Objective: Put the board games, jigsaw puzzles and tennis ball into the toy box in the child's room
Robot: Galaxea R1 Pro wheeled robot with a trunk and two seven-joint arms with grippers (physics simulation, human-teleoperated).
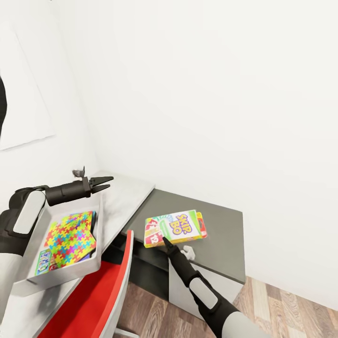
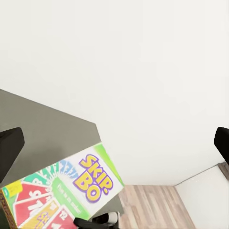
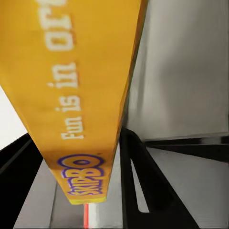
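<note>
My right gripper (image 1: 165, 242) is shut on the near edge of the yellow-green Skip-Bo board game (image 1: 176, 227), holding it roughly flat over the dark-grey cabinet top (image 1: 220, 234). The right wrist view shows the game's yellow side (image 3: 81, 95) between the black fingers (image 3: 136, 179). The left wrist view looks down on the same game (image 2: 71, 191). The light grey toy box (image 1: 61, 278) stands on the pale desk (image 1: 129, 192) with a jigsaw puzzle (image 1: 70, 234) and a blue board game (image 1: 44, 261) inside. My left gripper (image 1: 102, 183) hangs open over the box's far end. The tennis ball and bed are out of view.
A red chair (image 1: 94, 300) stands tucked against the desk just below the toy box. White walls close off the corner behind the desk and cabinet. Wood-plank floor (image 1: 281, 305) lies to the right of the cabinet.
</note>
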